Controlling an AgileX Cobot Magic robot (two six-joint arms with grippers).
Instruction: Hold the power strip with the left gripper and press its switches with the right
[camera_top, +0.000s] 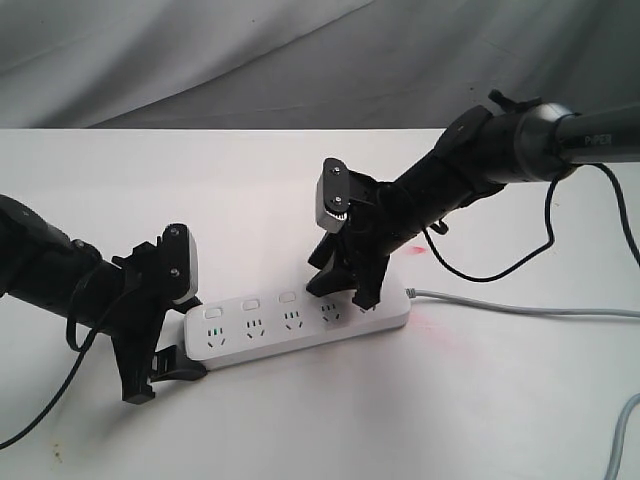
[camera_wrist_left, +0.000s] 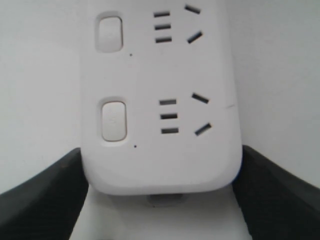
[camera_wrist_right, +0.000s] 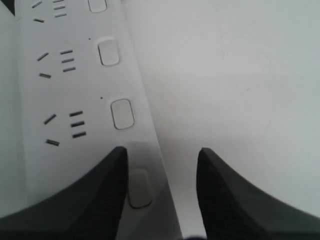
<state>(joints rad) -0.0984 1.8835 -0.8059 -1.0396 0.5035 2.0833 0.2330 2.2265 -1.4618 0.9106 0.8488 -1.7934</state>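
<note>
**Power strip, flat on table: switch-pressing step, right gripper over the cord end.**
Left gripper: fingers clamp the strip's other end, one on each long edge. Right gripper: fingers spread, holding nothing. One is above the strip beside a switch, the other above the table; contact not discernible. Advised: centre one fingertip on the button and press straight down, with the clamp firm.
</note>
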